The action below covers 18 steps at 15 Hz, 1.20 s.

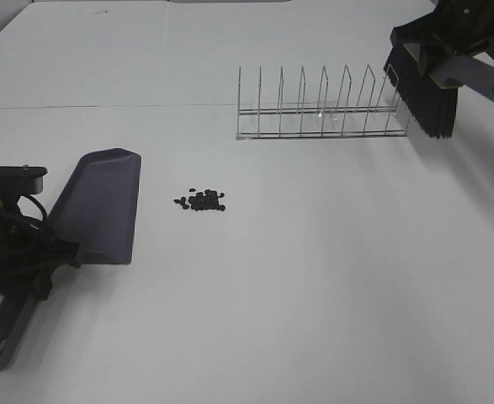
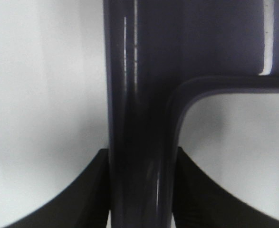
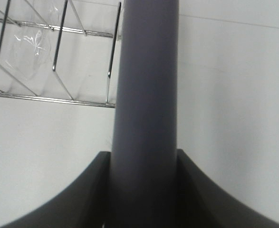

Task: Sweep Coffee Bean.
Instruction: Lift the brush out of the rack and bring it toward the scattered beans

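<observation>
The coffee beans (image 1: 202,200) lie in a small dark cluster on the white table (image 1: 314,278), left of centre. A dark grey dustpan (image 1: 99,206) rests on the table to the left of them, its mouth a short gap away. My left gripper (image 1: 29,257) is shut on the dustpan's handle (image 2: 139,109), which passes between its fingers (image 2: 89,190). My right gripper (image 1: 465,42) is at the far right, shut on the handle (image 3: 146,95) of a black-bristled brush (image 1: 423,97). It holds the brush in the air by the rack's right end. The beans show in neither wrist view.
A wire dish rack (image 1: 318,111) stands behind the beans at the back centre-right; it also shows in the right wrist view (image 3: 53,57). The dustpan handle's end (image 1: 1,347) reaches toward the front left edge.
</observation>
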Available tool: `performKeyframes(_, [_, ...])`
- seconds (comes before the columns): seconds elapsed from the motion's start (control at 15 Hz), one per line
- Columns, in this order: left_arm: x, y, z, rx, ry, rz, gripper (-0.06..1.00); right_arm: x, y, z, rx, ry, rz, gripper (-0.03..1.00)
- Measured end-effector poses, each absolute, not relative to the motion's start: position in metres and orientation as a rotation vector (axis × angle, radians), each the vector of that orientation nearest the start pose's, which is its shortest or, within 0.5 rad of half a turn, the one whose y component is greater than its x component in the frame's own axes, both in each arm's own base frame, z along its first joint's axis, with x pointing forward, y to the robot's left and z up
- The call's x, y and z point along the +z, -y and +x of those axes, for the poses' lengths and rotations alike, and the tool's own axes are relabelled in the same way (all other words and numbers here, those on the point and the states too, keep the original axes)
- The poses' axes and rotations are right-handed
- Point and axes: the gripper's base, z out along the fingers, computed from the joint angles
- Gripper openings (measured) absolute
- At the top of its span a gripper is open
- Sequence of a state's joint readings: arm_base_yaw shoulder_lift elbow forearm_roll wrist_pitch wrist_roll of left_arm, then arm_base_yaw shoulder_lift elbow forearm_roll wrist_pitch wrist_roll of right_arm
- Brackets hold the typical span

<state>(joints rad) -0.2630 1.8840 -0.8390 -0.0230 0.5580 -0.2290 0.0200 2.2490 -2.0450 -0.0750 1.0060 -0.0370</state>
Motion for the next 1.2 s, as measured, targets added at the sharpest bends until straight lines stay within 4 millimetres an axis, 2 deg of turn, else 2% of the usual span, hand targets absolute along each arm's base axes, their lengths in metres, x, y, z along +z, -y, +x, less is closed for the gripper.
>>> performKeyframes(0.27, [0.104, 0.075, 0.283, 0.043, -3.187, 0.086, 0.32, 0.293, -0.006, 0.47, -0.09, -2.632, -0.048, 0.37])
performKeyframes(0.33, [0.106, 0.074, 0.285, 0.064, -3.194, 0.105, 0.32, 0.299, -0.008, 0.465, -0.087, -2.621, -0.051, 0.37])
performKeyframes(0.4, [0.114, 0.072, 0.293, 0.156, -3.193, 0.157, 0.32, 0.31, -0.019, 0.442, -0.056, -2.598, -0.077, 0.37])
performKeyframes(0.53, [0.121, 0.073, 0.3, 0.231, -3.181, 0.199, 0.32, 0.301, -0.027, 0.425, -0.04, -2.595, -0.108, 0.37])
performKeyframes(0.8, [0.134, 0.095, 0.32, 0.275, -3.101, 0.32, 0.32, 0.234, -0.056, 0.388, -0.153, -2.695, -0.211, 0.37])
performKeyframes(0.87, [0.132, 0.099, 0.322, 0.281, -3.097, 0.338, 0.32, 0.227, -0.06, 0.385, -0.187, -2.708, -0.225, 0.37])
performKeyframes(0.93, [0.129, 0.105, 0.326, 0.301, -3.095, 0.375, 0.32, 0.219, -0.071, 0.38, -0.254, -2.71, -0.264, 0.37])
performKeyframes(1.0, [0.12, 0.115, 0.329, 0.364, -3.113, 0.452, 0.32, 0.212, -0.093, 0.378, -0.389, -2.667, -0.345, 0.37])
performKeyframes(1.2, [0.112, 0.123, 0.334, 0.394, -3.114, 0.493, 0.32, 0.189, -0.134, 0.375, -0.5, -2.632, -0.495, 0.37])
